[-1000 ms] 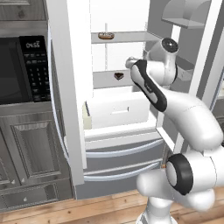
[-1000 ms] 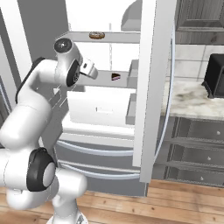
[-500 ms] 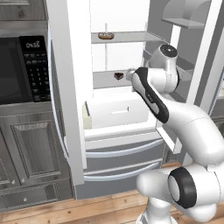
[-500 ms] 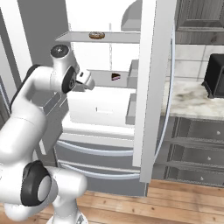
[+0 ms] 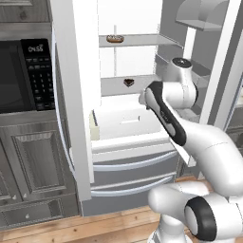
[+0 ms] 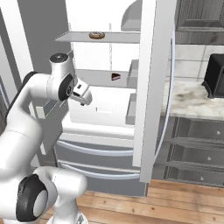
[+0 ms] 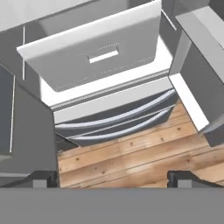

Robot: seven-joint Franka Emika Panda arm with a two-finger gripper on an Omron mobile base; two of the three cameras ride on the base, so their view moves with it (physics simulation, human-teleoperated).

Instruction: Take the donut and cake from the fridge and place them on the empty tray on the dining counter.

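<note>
The fridge [image 5: 71, 118] [image 6: 148, 87] stands with both upper doors open. On its top shelf lies the glazed donut [image 5: 114, 38] [image 6: 96, 35]. One shelf lower sits the small dark cake [image 5: 128, 82] [image 6: 115, 77]. My gripper [image 5: 143, 98] [image 6: 84, 96] hangs in front of the open fridge, just below and beside the cake's shelf, pointing down. In the hand view the gripper [image 7: 113, 178] is open, its fingertips [image 7: 43, 177] wide apart with nothing between them. The tray and the dining counter are out of view.
A white drawer bin [image 5: 124, 121] [image 6: 99, 109] [image 7: 100, 57] juts out under the cake's shelf, with grey bottom drawers [image 5: 128, 166] below. A black microwave [image 5: 23, 71] is built in at the left. A black toaster [image 6: 215, 74] stands on the marble wall counter [image 6: 192, 103].
The hand has sunk a little, from level with the cake's shelf to just below it, and tipped downward. The gripper stays open. Donut and cake have not moved.
</note>
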